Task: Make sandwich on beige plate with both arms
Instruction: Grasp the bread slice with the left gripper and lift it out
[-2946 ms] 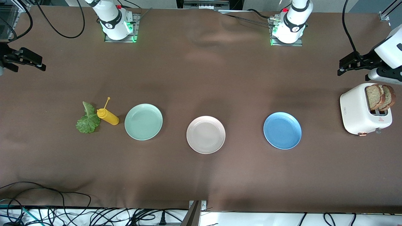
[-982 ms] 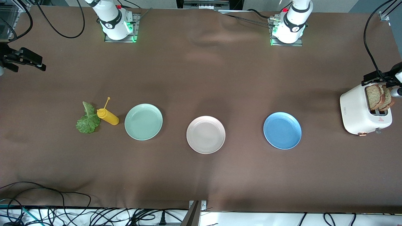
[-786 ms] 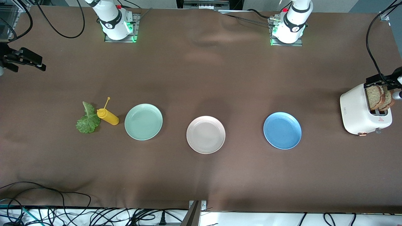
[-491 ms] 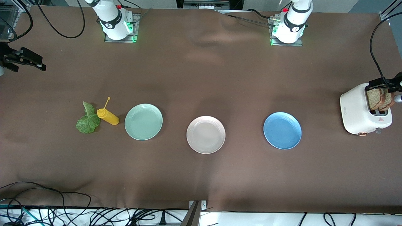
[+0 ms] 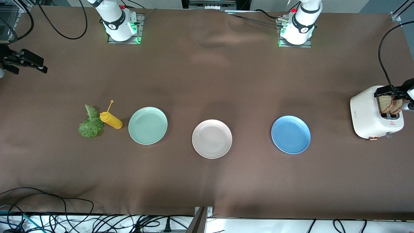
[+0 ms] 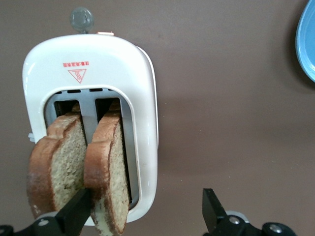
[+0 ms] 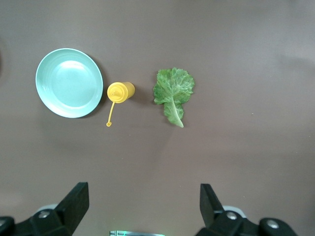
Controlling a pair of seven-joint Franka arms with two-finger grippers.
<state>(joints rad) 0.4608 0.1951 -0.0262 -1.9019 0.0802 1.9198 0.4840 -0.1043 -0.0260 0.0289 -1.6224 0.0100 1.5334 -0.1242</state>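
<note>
Two brown bread slices [image 6: 54, 162] [image 6: 108, 167] stand in the slots of a white toaster [image 5: 367, 113] at the left arm's end of the table. My left gripper [image 5: 389, 93] is low over the toaster and open; in the left wrist view this gripper [image 6: 142, 214] has one finger at the gap between the slices and the other outside the toaster, straddling one slice without closing on it. The beige plate [image 5: 212, 138] lies bare mid-table. A lettuce leaf [image 5: 90, 124] lies toward the right arm's end. My right gripper [image 5: 38, 66] waits open, high over that end.
A yellow squeeze bottle [image 5: 111, 119] lies between the lettuce and a mint green plate [image 5: 147, 125]. A blue plate [image 5: 290, 134] sits between the beige plate and the toaster. Cables run along the table edge nearest the front camera.
My left gripper has come down and sideways onto the tops of the bread slices, still open. The right arm has not moved.
</note>
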